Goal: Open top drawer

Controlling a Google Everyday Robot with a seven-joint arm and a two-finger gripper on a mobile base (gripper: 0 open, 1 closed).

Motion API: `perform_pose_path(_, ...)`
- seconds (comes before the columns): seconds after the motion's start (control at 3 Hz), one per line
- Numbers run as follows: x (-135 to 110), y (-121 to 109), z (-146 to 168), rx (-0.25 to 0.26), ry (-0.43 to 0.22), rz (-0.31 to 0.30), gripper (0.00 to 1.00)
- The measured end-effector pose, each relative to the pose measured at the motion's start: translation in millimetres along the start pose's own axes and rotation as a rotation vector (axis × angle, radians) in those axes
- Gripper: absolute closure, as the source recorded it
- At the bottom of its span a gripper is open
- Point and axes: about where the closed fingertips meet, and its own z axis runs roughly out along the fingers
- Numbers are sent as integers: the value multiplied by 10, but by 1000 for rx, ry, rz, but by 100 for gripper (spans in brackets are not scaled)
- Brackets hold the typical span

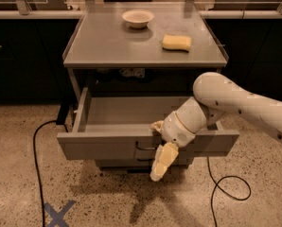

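Observation:
The top drawer [103,146] of the grey metal cart is pulled out towards the camera, and its plain grey inside [131,110] shows with a few small items in its dark back part. Its small dark bar handle [143,150] sits at the centre of the wide front panel. My gripper [160,148], cream-coloured on a white arm reaching in from the right, is at the front panel just right of the handle. It hangs partly below the panel's lower edge. Two shorter drawer fronts below are mostly hidden behind the open drawer.
On the cart top [108,46] stand a white bowl [137,18] and a yellow sponge [176,42]. Black cables lie on the speckled floor at the left [37,141] and right [226,188]. A blue tape X [58,214] marks the floor. Dark cabinets line the back.

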Motion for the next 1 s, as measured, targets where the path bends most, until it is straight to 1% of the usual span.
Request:
perform_pose_path(0.33, -126, 378, 90, -50, 1, -16, 0)
perform_pose_path(0.67, -125, 379, 90, -50, 0, -16, 0)
perform_pose_path(1.0, -16, 471, 125, -65, -16, 20, 0)
